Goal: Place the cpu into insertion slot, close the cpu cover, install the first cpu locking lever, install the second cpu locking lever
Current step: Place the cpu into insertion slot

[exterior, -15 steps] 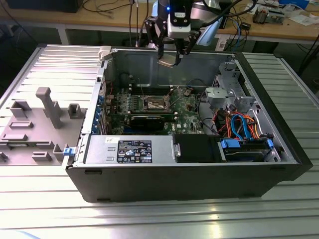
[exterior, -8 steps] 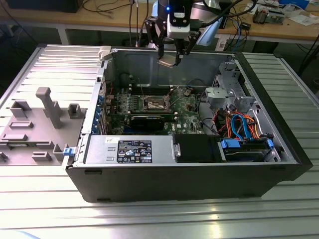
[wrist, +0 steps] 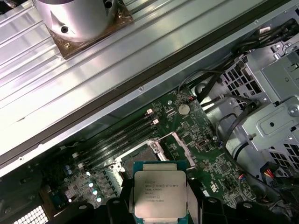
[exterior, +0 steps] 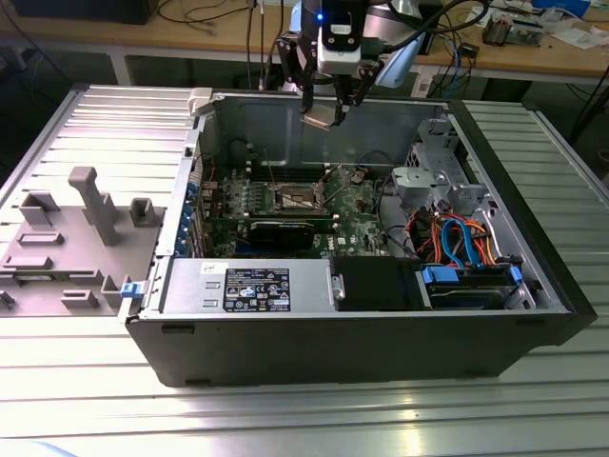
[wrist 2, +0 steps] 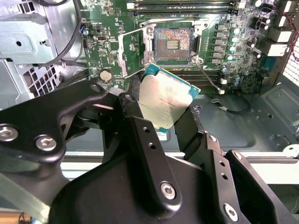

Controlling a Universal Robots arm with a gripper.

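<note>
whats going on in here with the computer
The arm's gripper holds the cpu by its edges, up above the open computer case. Below it on the green board the insertion slot lies bare, with the cpu cover swung open beside it. The chip is not seated yet.

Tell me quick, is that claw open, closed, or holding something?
Gripper: closed on the cpu, held in the air, not yet in the insertion slot.

Ribbed metal table (exterior: pixel 285 419), wooden workbench (exterior: pixel 552 59) behind
</note>
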